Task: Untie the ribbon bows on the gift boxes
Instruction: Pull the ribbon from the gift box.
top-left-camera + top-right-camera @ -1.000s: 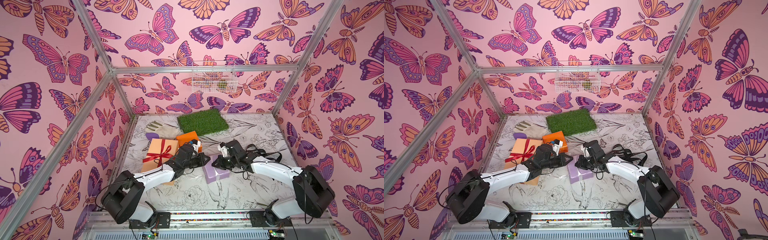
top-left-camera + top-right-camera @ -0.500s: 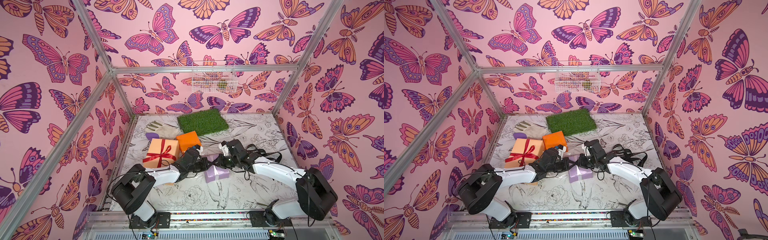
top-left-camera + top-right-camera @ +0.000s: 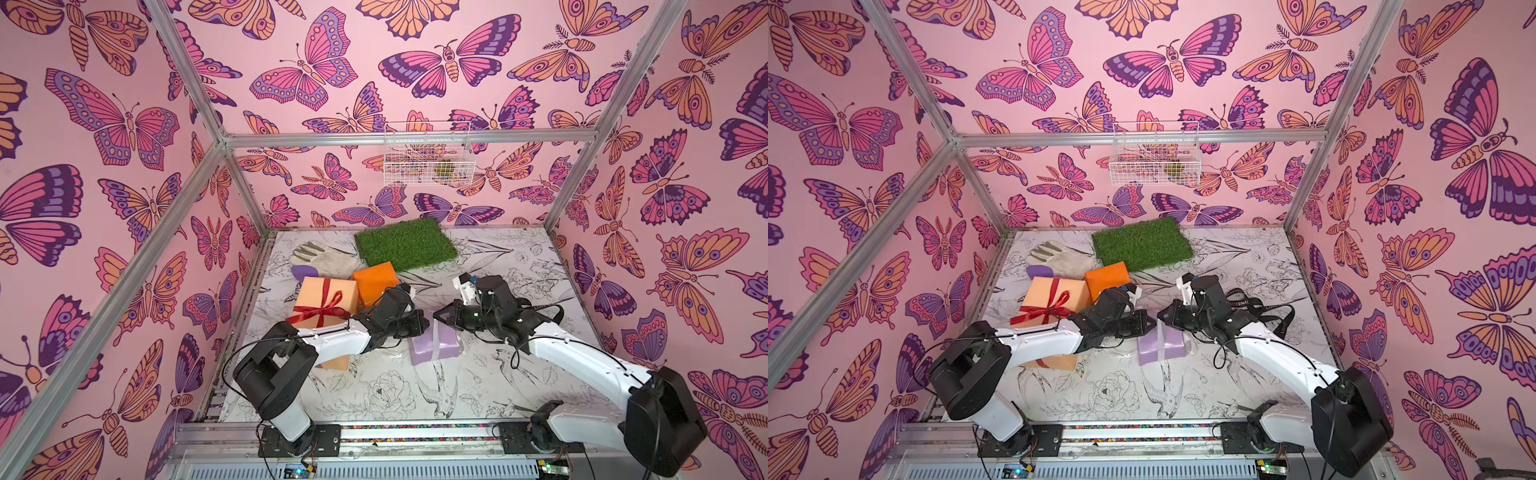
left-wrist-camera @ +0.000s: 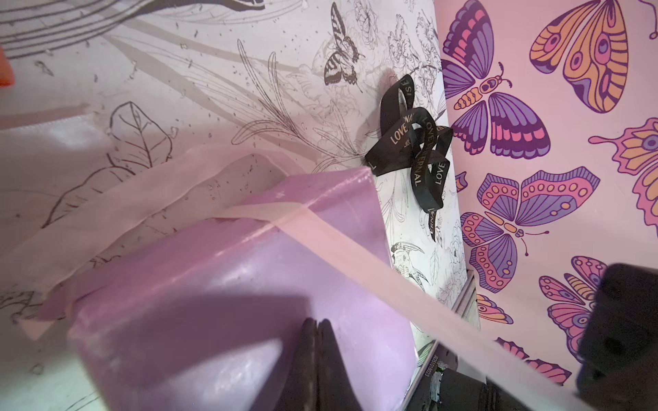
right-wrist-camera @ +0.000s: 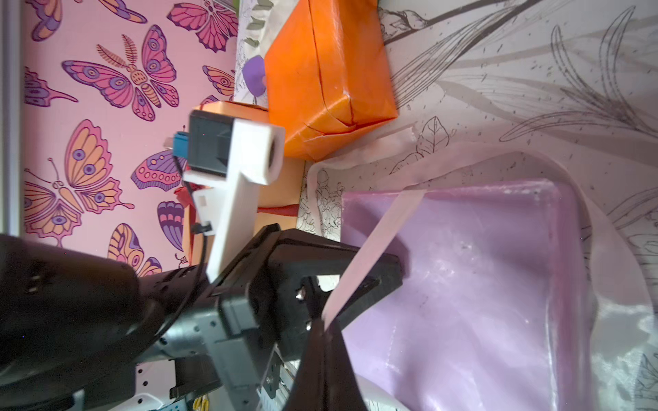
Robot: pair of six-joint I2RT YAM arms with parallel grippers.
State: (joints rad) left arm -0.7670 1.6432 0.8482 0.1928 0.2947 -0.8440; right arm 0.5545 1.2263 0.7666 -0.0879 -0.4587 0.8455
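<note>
Nearest the near edge of the white table with line-drawn flowers [image 3: 399,399], at its middle, stands the small lilac paper-wrapped box [image 3: 434,349], with both arms meeting over it. The right gripper [image 5: 318,334] is fully closed on the free end of the pale white-lilac satin ribbon [image 4: 356,256]. That strip runs taut, its long axis leading from the box top toward the table's right edge. This bow is undone: slack loops lie on the table just beyond the box, and only the pulled strip passes over the top. The left gripper [image 3: 422,326] is fully closed and empty as far as can be seen, its tips over the box's left side; contact cannot be confirmed. Judgement: the right arm has the pull, away from the box along the strip, and the left is placed to steady the box. Along the left edge, the large peach-tan box [image 3: 328,291] carries its shiny red satin bow [image 3: 320,311], tied. Behind it the small orange box [image 3: 374,278] is bare. The black lettered ribbon [image 4: 416,142] lies loose by the right edge. At the far edge lie a green turf mat [image 3: 405,243] and a pale glove [image 3: 324,257]. Butterfly-printed walls [image 3: 124,208] close in on three sides, so room is limited.
</note>
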